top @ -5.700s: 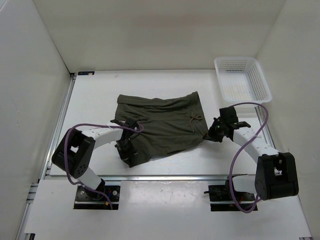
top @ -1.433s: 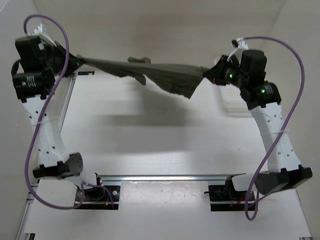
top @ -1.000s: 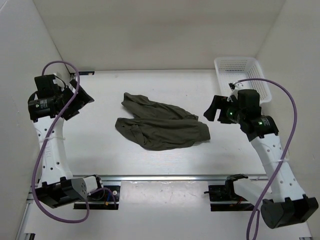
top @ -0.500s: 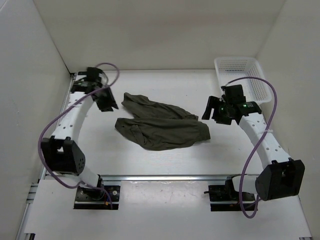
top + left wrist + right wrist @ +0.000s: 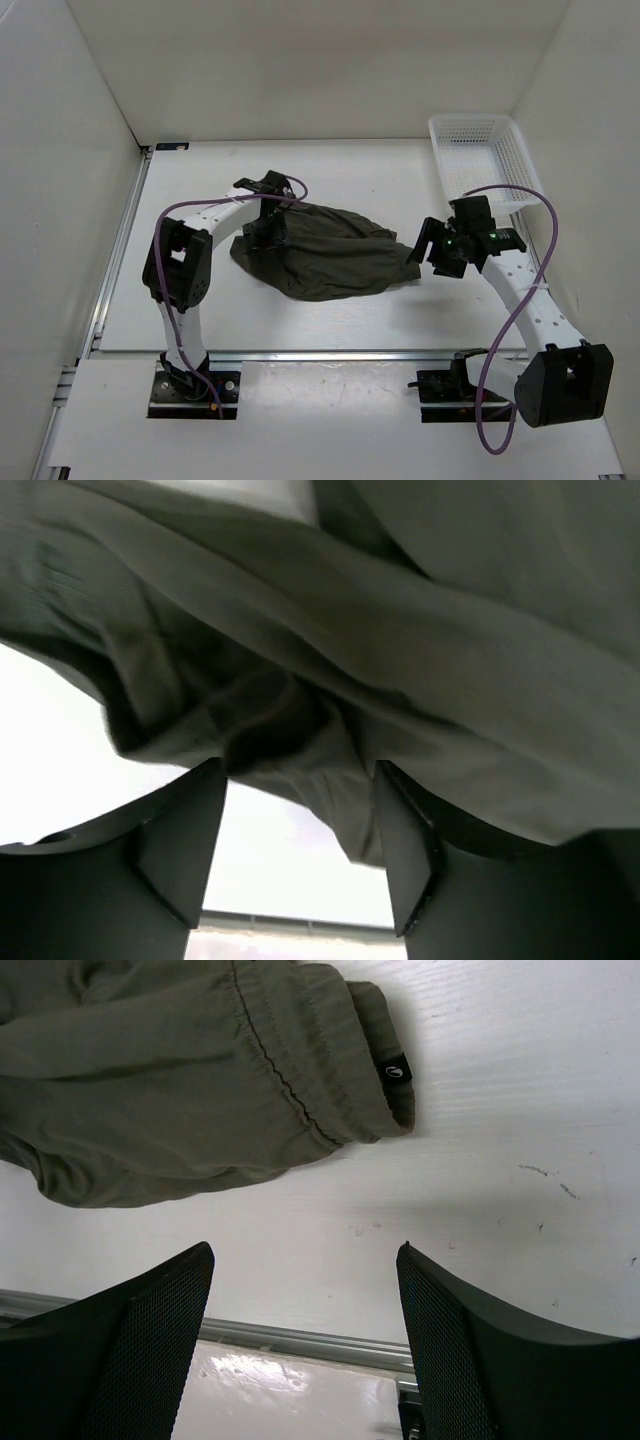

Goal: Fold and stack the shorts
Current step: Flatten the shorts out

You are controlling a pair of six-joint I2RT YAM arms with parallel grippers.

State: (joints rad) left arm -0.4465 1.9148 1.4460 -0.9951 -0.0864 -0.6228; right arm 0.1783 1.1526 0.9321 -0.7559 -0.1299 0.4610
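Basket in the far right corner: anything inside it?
Only bare white mesh shows inside the basket; the shorts lie on the table, outside it. The right arm's purple cable crosses its near end, covering a thin strip.

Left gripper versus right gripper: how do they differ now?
Left gripper sits on the shorts, cloth bunched in its gap; right gripper's gap shows only bare table. Left gripper is at the shorts' left end, right gripper just off their right end. Both are open.

Occluded and cropped areas
In the top view, the left gripper (image 5: pixel 266 228) hides the far-left corner of the shorts (image 5: pixel 335 258). The left wrist view is blurred, with fabric overrunning its edges. The right wrist view crops the shorts at the top and left.
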